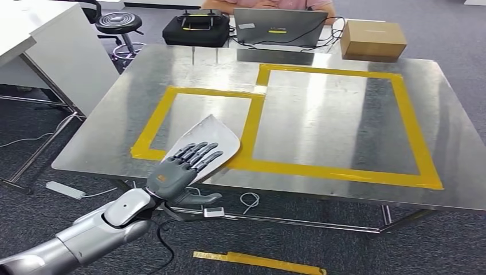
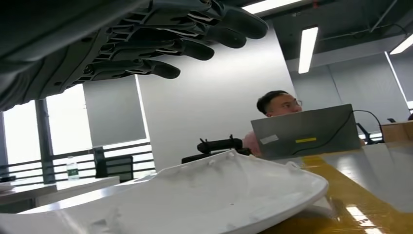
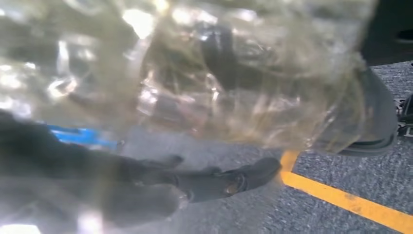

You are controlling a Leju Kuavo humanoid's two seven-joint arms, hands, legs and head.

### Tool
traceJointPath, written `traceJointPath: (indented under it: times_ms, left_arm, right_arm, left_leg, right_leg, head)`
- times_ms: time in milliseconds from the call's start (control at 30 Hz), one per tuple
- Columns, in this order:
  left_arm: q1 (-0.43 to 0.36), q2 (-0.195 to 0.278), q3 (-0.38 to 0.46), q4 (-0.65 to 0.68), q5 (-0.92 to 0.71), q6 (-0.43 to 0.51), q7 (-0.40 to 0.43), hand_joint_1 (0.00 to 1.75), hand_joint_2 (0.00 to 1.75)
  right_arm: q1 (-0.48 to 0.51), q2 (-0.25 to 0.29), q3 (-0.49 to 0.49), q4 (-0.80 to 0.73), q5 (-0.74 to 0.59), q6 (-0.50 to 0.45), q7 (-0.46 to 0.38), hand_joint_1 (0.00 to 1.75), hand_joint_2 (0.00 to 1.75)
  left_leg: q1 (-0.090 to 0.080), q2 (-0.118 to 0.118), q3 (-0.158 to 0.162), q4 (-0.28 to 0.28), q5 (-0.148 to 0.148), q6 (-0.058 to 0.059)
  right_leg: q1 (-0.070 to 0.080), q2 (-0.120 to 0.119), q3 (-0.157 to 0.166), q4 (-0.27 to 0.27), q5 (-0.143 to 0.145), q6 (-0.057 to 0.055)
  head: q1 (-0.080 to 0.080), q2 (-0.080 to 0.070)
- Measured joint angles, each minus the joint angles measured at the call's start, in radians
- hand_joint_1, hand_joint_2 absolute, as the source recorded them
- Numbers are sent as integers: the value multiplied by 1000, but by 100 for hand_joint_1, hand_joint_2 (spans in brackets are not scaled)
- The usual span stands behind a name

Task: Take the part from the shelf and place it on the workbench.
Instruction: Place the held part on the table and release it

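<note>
Our left hand [image 1: 186,169] reaches in over the near edge of the workbench [image 1: 321,69], fingers [image 1: 200,153] stretched out flat and apart above the white part [image 1: 213,134]. In the left wrist view the dark fingers [image 2: 195,48] stand clear above the part's [image 2: 204,195] pale shell with open air between, so we judge the hand to be open and holding nothing (whether the thumb below still touches the underside we cannot tell). The part lies on the steel top, across the near edge of the smaller yellow tape rectangle [image 1: 172,94], its near end just at the table's edge under our palm. Its long axis runs away from us and slightly rightward, in line with the fingers, so the thing lies straight ahead of and beneath the left hand. The left arm is plainly the nearer one. Our right hand [image 3: 214,180] hangs low over grey carpet and a yellow floor line [image 3: 350,202]; the picture is too blurred to tell its state.
</note>
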Motion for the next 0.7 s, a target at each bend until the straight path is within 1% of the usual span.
traceJointPath:
  times_ms: [67,100,133,167,200,233,267,300,333,367,400,433,467,500,533,567,600,633,667,700]
  left_arm:
    - [9,13,7,-10,-1,7,0,0,0]
    - [12,18,10,-16,-1,10,0,0,0]
    - [15,22,12,-21,-1,12,0,0,0]
    - [17,26,13,-27,-1,13,0,0,0]
    - [20,29,13,-31,-1,14,0,0,0]
    - [24,33,14,-34,-2,14,0,0,0]
    - [30,38,15,-37,-2,14,0,0,0]
    - [36,42,15,-39,-3,14,0,0,0]
    - [42,47,15,-42,-4,14,0,0,0]
    - [47,51,15,-45,-5,14,0,0,0]
    - [50,55,16,-49,-6,14,0,0,0]
    - [54,58,18,-54,-6,14,0,0,0]
    - [59,63,21,-59,-5,14,1,0,0]
    - [66,69,26,-65,-5,14,2,0,0]
    - [77,74,31,-71,-4,14,4,0,0]
    - [89,81,37,-75,-3,14,8,0,0]
    - [105,86,42,-78,-4,14,13,0,0]
    - [121,92,47,-80,-4,14,19,0,0]
    - [139,99,53,-81,-6,14,26,0,0]
    - [159,105,59,-81,-8,15,33,0,0]
  right_arm:
    - [-5,-1,3,0,5,-5,0,0,0]
    - [-7,-2,4,0,7,-6,0,0,0]
    - [-9,-4,5,0,8,-8,0,0,0]
    - [-10,-6,7,0,10,-11,0,0,0]
    - [-11,-9,9,0,14,-14,0,0,0]
    - [-12,-11,11,0,17,-16,0,0,0]
    - [-12,-13,12,0,21,-17,0,0,0]
    - [-11,-15,14,0,24,-17,0,0,0]
    - [-11,-17,15,0,25,-17,0,0,0]
    - [-10,-20,16,0,26,-17,0,0,0]
    - [-10,-23,17,0,27,-17,0,0,0]
    - [-11,-25,18,0,28,-17,0,0,0]
    - [-11,-27,19,0,30,-17,0,0,0]
    - [-12,-30,19,0,34,-14,0,0,0]
    - [-12,-34,20,0,37,-7,-1,0,0]
    - [-12,-40,20,0,41,4,-1,0,0]
    - [-10,-46,21,0,43,17,-1,0,0]
    - [-9,-53,21,0,42,29,0,0,0]
    - [-8,-58,21,0,39,38,0,0,0]
    - [-5,-62,21,0,36,43,0,0,0]
  left_leg:
    - [-3,0,0,-1,-1,7]
    - [-1,0,2,-5,3,13]
    - [1,1,3,-10,7,18]
    - [3,1,5,-15,12,24]
    - [5,1,6,-18,15,28]
    - [5,0,4,-18,16,29]
    - [4,-1,3,-18,16,30]
    - [3,-1,2,-17,16,30]
    - [2,-3,1,-16,16,30]
    - [2,-5,1,-14,16,29]
    - [2,-6,1,-12,15,28]
    - [2,-8,0,-9,14,26]
    - [1,-9,-3,-7,14,21]
    - [0,-10,-5,-4,15,15]
    - [-1,-11,-8,-2,17,9]
    - [-2,-11,-10,0,21,2]
    - [-1,-12,-12,3,20,-3]
    - [0,-11,-16,10,10,-9]
    - [2,-11,-25,33,-13,-16]
    - [6,-10,-40,75,-51,-23]
  right_leg:
    - [-2,-1,2,-2,0,7]
    - [-3,1,0,0,-4,10]
    - [-3,6,-5,12,-16,12]
    - [-3,13,-20,42,-39,13]
    - [-3,21,-46,96,-72,12]
    - [-2,27,-80,167,-107,11]
    - [-2,31,-115,240,-135,11]
    - [-1,32,-142,291,-147,10]
    - [-1,33,-151,304,-135,9]
    - [0,33,-142,276,-103,8]
    - [0,33,-114,213,-60,5]
    - [0,34,-81,141,-27,2]
    - [1,36,-52,83,-4,-1]
    - [2,38,-33,46,6,-3]
    - [3,40,-26,34,5,-5]
    - [4,41,-27,32,8,-8]
    - [2,39,-30,31,11,-14]
    - [0,38,-34,29,15,-21]
    - [-2,37,-38,28,21,-30]
    - [-3,35,-44,26,26,-37]
  head:
    - [0,0]
    - [0,0]
    - [0,0]
    - [2,0]
    - [4,0]
    - [6,0]
    - [8,0]
    - [7,0]
    - [8,0]
    - [8,0]
    - [8,0]
    - [8,0]
    - [7,0]
    - [7,0]
    - [7,0]
    - [6,0]
    - [7,0]
    - [7,0]
    - [4,0]
    - [0,0]
